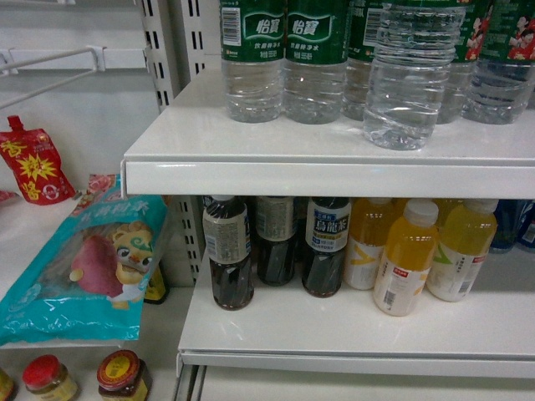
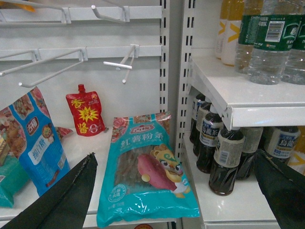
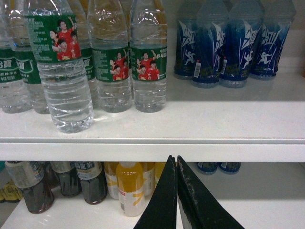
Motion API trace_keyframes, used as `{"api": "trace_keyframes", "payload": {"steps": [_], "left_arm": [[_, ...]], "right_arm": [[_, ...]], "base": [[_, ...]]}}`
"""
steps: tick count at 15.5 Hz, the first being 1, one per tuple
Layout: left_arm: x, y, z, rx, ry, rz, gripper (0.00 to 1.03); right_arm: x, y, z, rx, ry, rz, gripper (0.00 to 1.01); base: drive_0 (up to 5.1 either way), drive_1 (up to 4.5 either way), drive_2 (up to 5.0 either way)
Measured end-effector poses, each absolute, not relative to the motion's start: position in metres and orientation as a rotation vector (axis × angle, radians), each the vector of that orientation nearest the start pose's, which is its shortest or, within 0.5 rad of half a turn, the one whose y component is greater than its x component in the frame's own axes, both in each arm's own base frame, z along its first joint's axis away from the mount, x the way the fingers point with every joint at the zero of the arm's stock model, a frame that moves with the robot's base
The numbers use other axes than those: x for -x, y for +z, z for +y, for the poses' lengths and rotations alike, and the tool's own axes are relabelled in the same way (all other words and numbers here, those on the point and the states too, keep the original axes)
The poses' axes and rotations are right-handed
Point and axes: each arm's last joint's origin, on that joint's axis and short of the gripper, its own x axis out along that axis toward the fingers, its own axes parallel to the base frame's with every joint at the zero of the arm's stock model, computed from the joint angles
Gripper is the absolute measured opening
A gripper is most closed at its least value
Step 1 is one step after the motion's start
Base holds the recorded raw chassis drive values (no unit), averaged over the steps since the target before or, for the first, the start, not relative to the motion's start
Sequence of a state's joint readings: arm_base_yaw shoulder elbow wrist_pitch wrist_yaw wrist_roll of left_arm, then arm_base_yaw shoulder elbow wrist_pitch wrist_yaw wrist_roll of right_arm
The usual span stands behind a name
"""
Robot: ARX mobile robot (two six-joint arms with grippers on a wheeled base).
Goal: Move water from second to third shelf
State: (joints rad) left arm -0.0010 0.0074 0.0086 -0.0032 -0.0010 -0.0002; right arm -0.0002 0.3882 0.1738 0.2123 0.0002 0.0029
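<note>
- Water bottle [image 1: 411,75]: clear ribbed plastic with a dark green label, upright at the front edge of the upper white shelf [image 1: 251,159], standing forward of the row of like bottles [image 1: 284,63]. In the right wrist view the same bottle [image 3: 64,71] showed red-shirted figures on its label and stood nearest the shelf lip.
- Other water bottles [image 3: 147,62]: grouped upright behind and beside it, same green labels.
- Blue-labelled bottles [image 3: 228,43]: clustered further along the same shelf, well apart from the front bottle.
- Lower shelf [image 1: 334,334]: dark tea bottles [image 1: 227,255] with pale labels at the left, yellow drink bottles [image 1: 407,259] to their right.
- Side shelf: teal snack packet [image 1: 84,271] leaning out from it, red spouted pouch [image 1: 33,163] behind, red-lidded jars [image 1: 121,380] below.
- Right claw [image 3: 177,191]: fingers pressed together, holding nothing, below the upper shelf's lip and well clear of the water bottle.
- Left claw [image 2: 176,191]: fingers spread wide, nothing between them, facing the teal packet and the tea bottles.
</note>
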Motion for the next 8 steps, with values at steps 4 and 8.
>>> {"api": "trace_keyframes", "payload": {"steps": [4, 8], "left_arm": [[-0.098, 0.166, 0.0, 0.0, 0.0, 0.002, 0.98], [-0.098, 0.166, 0.0, 0.0, 0.0, 0.002, 0.98]], "right_arm": [[-0.118, 0.196, 0.0, -0.002, 0.0, -0.001, 0.02], [-0.113, 0.184, 0.0, -0.002, 0.0, 0.002, 0.02]], "base": [[0.0, 0.0, 0.0], [0.0, 0.0, 0.0]]}}
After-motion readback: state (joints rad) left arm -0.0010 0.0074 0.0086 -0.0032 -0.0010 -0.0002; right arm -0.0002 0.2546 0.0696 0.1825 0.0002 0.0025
